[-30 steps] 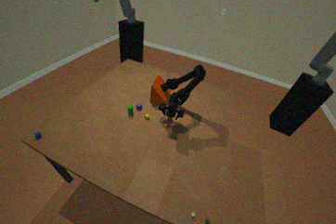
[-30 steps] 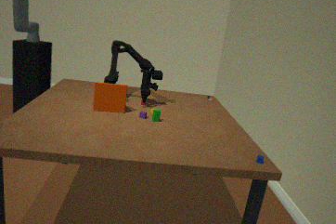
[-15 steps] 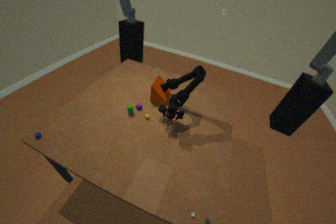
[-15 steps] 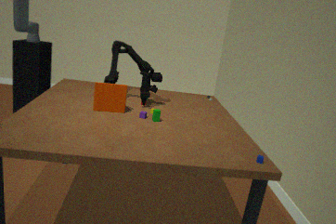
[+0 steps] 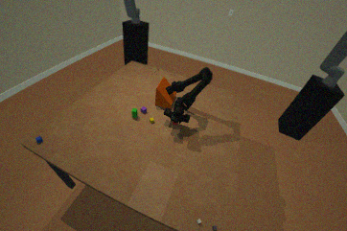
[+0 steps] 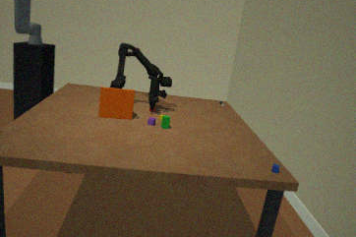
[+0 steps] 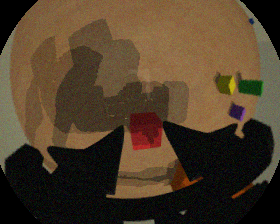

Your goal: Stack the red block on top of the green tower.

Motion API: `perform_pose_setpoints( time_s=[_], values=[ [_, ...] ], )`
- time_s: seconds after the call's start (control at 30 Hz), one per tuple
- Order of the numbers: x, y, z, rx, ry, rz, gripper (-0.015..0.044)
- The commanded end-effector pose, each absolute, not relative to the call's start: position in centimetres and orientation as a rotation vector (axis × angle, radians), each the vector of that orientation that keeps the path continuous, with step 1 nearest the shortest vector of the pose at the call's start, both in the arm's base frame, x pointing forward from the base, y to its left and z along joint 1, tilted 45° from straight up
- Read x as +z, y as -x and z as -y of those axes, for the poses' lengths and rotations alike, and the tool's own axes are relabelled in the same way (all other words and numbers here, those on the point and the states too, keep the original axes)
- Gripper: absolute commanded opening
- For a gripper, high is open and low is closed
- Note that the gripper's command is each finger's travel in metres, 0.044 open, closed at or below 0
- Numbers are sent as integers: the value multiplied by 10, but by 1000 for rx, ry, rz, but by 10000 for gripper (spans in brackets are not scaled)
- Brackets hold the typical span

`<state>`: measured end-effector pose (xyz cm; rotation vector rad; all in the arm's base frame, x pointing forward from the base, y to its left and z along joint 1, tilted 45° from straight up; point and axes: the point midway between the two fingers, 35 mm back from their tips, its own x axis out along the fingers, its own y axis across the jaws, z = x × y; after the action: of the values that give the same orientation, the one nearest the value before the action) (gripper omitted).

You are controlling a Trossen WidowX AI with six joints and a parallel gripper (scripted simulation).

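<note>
Wrist view, left to right: jaws [image 5: 175, 119] [image 6: 152, 107] partway open, red block [image 5: 175, 123] [image 7: 146, 131] between the tips, low at the tabletop [image 5: 110, 138] [image 6: 123, 142] [image 7: 181, 40]; well apart from it, yellow block [image 5: 152, 120] [image 6: 160, 117] [image 7: 226, 85], purple block [image 5: 144, 110] [image 6: 151, 122] [image 7: 237, 112], then green tower [image 5: 134, 113] [image 6: 165, 122] [image 7: 251, 87], upright

1 orange panel [image 5: 164, 96] [image 6: 116, 103] [image 7: 180, 179], 3 arms (1 black)

the red block [image 7: 146, 131] sits between the gripper's [image 7: 144, 126] fingertips.
</note>
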<state>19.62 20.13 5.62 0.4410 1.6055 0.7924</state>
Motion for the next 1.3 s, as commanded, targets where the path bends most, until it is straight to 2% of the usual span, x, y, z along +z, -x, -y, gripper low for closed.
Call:
perform_pose_setpoints(
  time_s=[0.0,0.07,0.3,0.4,1.27],
  values=[
    [56,-196,-201,788,-444,-1607,177],
    [56,-196,-201,788,-444,-1607,125],
    [56,-196,-201,788,-444,-1607,78],
    [59,-198,-198,788,-443,-1607,0],
    [139,-220,-122,784,-440,-1608,0]
  ],
)
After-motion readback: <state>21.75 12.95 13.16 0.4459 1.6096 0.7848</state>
